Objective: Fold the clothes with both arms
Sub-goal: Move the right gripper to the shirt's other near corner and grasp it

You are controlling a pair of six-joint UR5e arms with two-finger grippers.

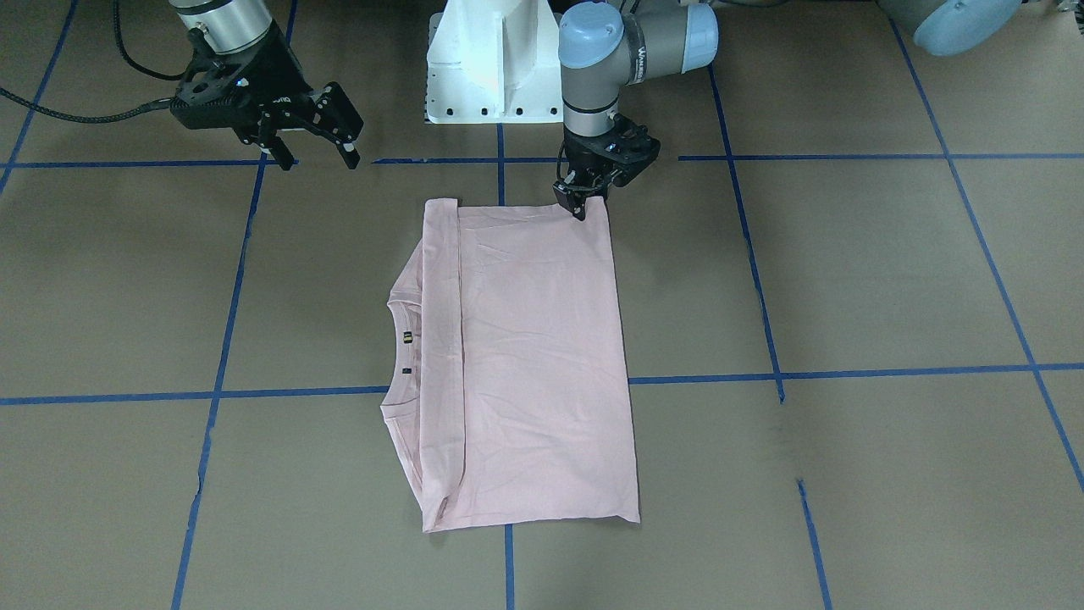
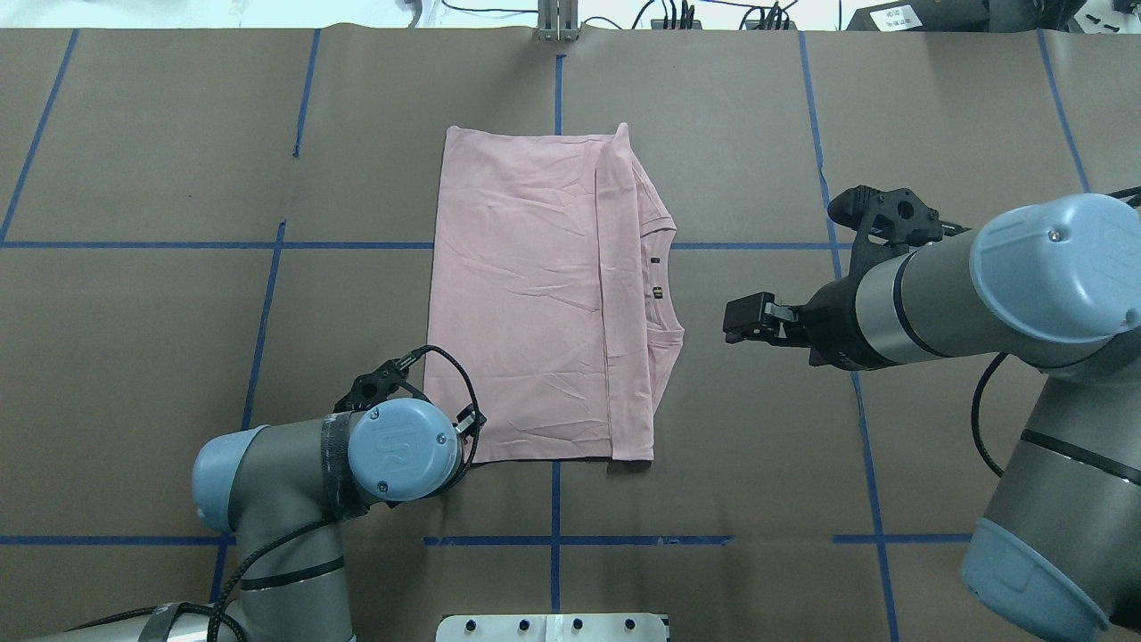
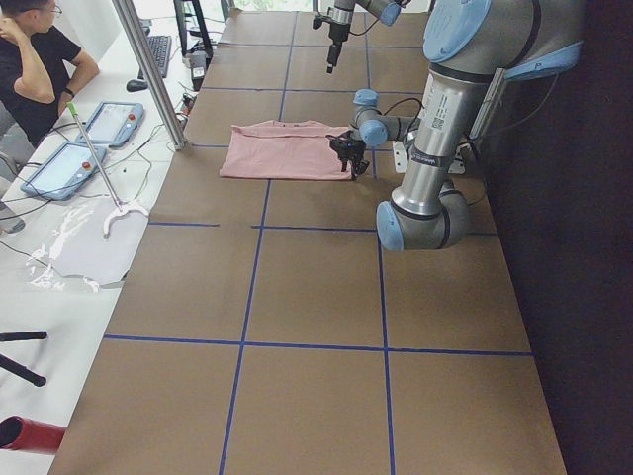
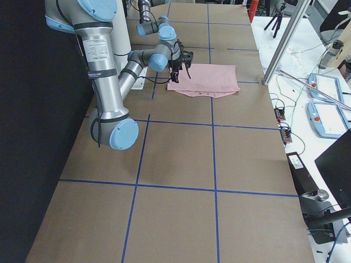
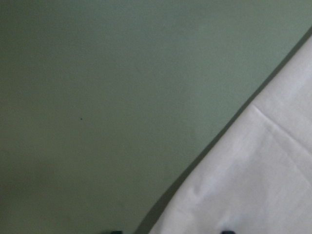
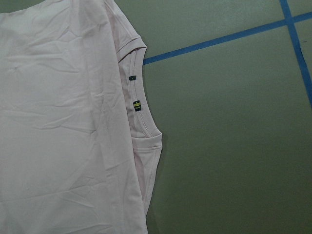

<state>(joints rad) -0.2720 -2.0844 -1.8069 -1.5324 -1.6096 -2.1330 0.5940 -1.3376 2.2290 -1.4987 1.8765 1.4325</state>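
A pale pink T-shirt (image 1: pixel 533 356) lies flat on the bench (image 1: pixel 847 280), partly folded, its collar edge turned toward the right hand (image 1: pixel 318 157). That hand hangs raised, fingers apart, well away from the cloth. The left hand (image 1: pixel 581 203) is down at the shirt's corner; it has not yet clamped on it. Likely risk: pulling on that one corner alone could drag the shirt and spoil the fold.

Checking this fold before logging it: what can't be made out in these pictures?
Pale pink T-shirt: its underside, face down in every view.
Small dark neck labels: too small to read, right wrist view.
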